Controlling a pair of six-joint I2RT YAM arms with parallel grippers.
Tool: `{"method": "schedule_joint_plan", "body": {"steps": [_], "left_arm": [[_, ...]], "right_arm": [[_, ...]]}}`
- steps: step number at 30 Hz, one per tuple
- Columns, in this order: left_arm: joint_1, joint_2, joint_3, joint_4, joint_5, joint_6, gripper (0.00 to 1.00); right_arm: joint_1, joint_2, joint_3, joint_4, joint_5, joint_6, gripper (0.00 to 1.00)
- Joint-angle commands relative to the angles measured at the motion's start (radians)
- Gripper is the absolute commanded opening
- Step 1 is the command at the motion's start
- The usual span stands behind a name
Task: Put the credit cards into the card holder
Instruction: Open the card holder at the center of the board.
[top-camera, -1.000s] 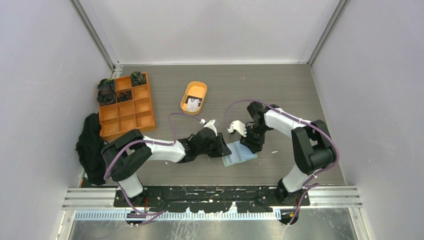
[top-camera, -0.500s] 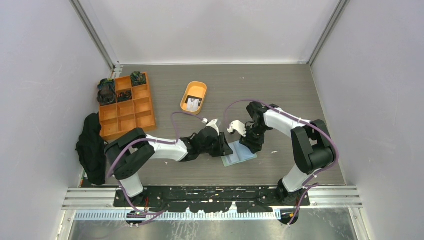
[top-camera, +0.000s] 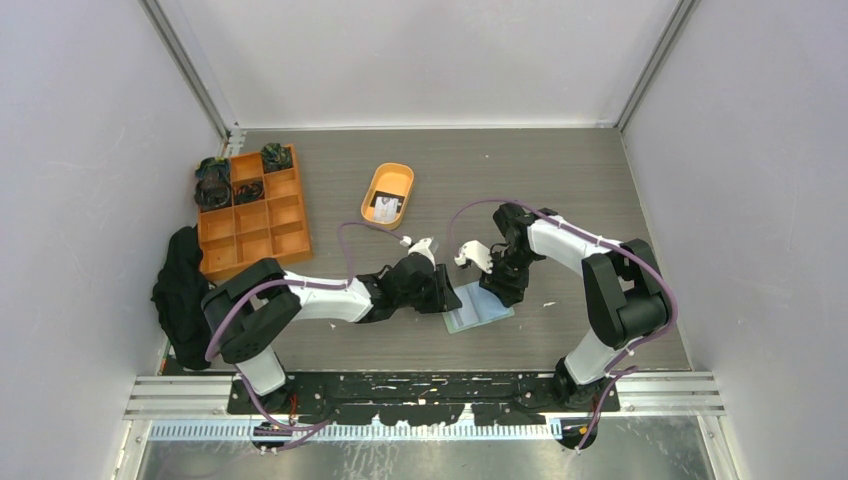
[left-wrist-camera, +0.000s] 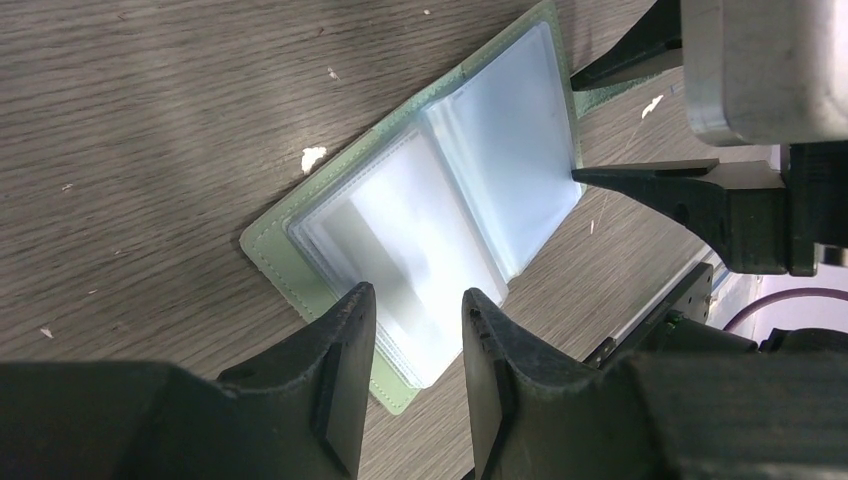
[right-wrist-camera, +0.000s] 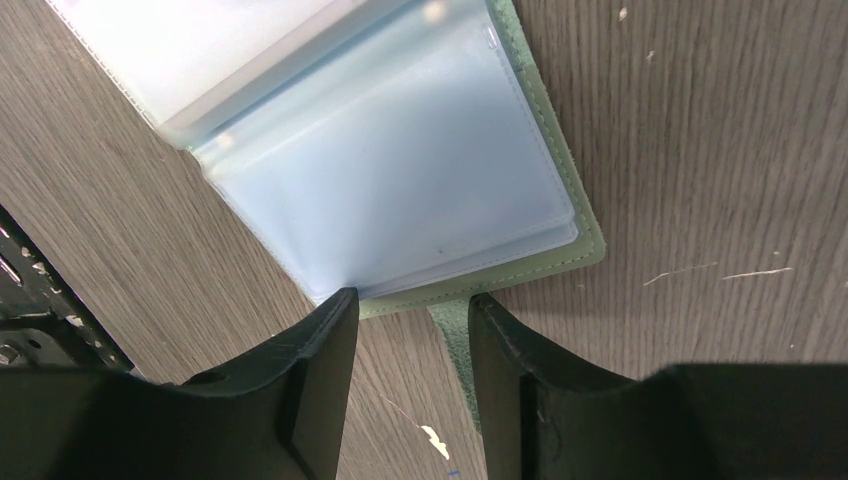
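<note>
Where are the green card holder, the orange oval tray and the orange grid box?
card holder (top-camera: 482, 312), top view, on its pale clear pages.
orange oval tray (top-camera: 395, 178), top view, on the bare floor at its far end.
orange grid box (top-camera: 250, 217), top view, on a bare middle compartment.

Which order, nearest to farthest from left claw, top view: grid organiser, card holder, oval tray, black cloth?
1. card holder, beside the left claw.
2. oval tray, farther back.
3. grid organiser, far left.
4. black cloth, left edge.

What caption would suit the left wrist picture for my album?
Left pincer over the open green card holder, right pincer at its far edge.
</note>
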Motion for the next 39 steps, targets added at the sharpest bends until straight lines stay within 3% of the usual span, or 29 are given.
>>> {"method": "schedule_joint_plan", "body": {"steps": [1,25,39], "left_arm": [[-0.006,0.004,0.014,0.008,-0.012,0.017,0.38],[-0.01,0.197,0.129,0.097,0.121,-0.009,0.37],[0.017,0.291,0.155,0.349,0.219,-0.053,0.37]], "right_arm": [[0.008,0.002,0.03,-0.017,-0.012,0.0,0.5],[0.013,-0.029,0.041,-0.026,-0.068,0.015,0.49],[-0.055,-0.163,0.028,-0.013,-0.28,0.019,0.63]]}}
